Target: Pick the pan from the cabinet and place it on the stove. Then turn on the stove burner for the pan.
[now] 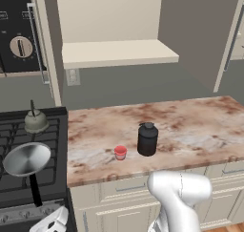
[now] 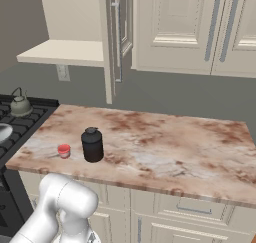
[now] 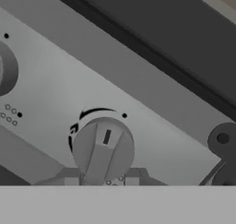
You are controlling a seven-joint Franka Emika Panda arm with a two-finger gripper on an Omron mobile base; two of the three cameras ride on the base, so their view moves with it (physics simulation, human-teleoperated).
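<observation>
The silver pan (image 1: 27,158) rests on the front burner of the black stove (image 1: 51,131), its black handle pointing toward the front edge. A sliver of the pan (image 2: 3,132) also shows at the left edge of the right base view. My gripper (image 1: 47,222) is low at the stove's silvery knob strip (image 1: 21,217). In the hand view a round grey knob (image 3: 102,149) sits between my gripper's (image 3: 101,180) two finger tips, which press on its sides. The cabinet (image 1: 119,52) stands open above the counter, its beige shelf bare.
A grey-green kettle (image 1: 35,120) stands on the back burner. A black jar (image 1: 147,139) and a small red cup (image 1: 120,152) sit on the marble counter (image 1: 200,126). The open cabinet door (image 2: 114,37) juts out over the counter. A neighbouring knob shows left of the gripped one in the hand view.
</observation>
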